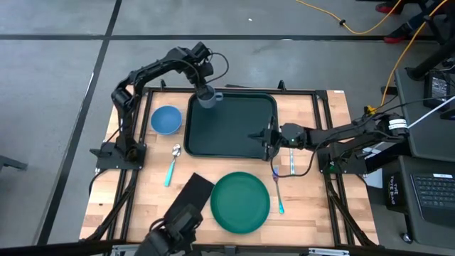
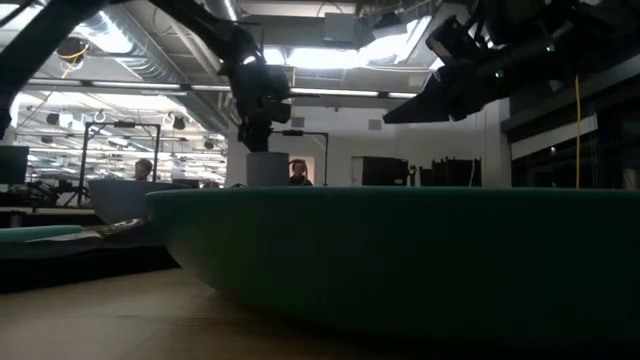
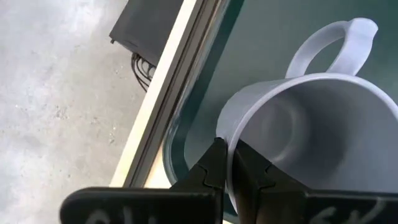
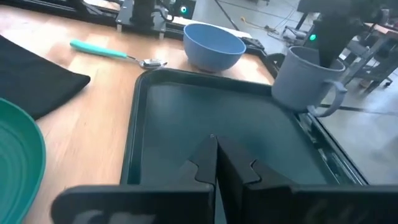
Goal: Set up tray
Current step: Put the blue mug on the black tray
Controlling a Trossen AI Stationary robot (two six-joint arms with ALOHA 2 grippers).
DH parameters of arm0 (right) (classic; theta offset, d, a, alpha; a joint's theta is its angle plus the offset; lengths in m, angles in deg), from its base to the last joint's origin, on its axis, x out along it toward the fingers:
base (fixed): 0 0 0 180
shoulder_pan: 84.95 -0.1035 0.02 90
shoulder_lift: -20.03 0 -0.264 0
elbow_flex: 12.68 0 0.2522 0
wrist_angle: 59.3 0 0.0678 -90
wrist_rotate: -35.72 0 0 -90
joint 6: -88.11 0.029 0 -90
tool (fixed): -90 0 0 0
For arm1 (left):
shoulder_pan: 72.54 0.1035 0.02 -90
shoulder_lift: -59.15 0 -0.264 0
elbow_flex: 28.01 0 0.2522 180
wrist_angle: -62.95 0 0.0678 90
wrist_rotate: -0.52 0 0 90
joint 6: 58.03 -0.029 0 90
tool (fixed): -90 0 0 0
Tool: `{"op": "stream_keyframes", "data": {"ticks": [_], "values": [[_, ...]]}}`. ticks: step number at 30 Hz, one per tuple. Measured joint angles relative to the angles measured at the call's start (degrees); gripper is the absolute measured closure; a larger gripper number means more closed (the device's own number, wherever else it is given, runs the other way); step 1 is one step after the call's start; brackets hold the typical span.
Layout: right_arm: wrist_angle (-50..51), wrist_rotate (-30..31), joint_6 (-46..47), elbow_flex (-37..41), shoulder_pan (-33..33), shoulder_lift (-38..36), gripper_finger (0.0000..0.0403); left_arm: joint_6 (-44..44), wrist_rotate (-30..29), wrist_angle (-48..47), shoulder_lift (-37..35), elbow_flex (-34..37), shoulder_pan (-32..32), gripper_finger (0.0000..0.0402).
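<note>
The dark green tray [image 1: 231, 131] lies flat on the wooden table. My left gripper [image 3: 231, 149] is shut on a pale grey-blue mug [image 1: 207, 97] over the tray's far left corner. The mug [image 4: 305, 78] shows tilted there in the right wrist view. Whether its base touches the tray, I cannot tell. My right gripper [image 1: 269, 139] is shut, nearly level, at the tray's right rim, with its fingertips [image 4: 208, 152] over the tray floor. My left gripper pinches the mug's wall at the rim [image 3: 235, 127], on the side roughly opposite the handle [image 3: 329, 43]. One finger is inside the mug and one outside. The fingers come steeply from above. The mug sits tilted below them. My right gripper hides the tray's right rim below it, but it does not touch the tray.
A blue bowl [image 1: 166, 119] and a teal-handled spoon [image 1: 173, 163] lie left of the tray. The round green plate [image 1: 240, 201] and a black cloth [image 1: 193, 190] lie near the front edge. Two more utensils [image 1: 279, 190] lie at the right.
</note>
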Motion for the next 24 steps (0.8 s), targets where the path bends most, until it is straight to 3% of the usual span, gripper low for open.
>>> {"op": "stream_keyframes", "data": {"ticks": [15, 24], "values": [[-0.36, -0.02, 0.34, 0.04, -0.02, 0.01, 0.0393, -2.30, -0.89, 2.07, 2.52, 0.02, 1.04, 0.0398], [-0.03, -0.02, 1.39, 0.04, -0.02, 0.01, 0.0393, -2.07, -0.92, 5.86, 2.55, 4.43, 1.99, 0.0398]]}}
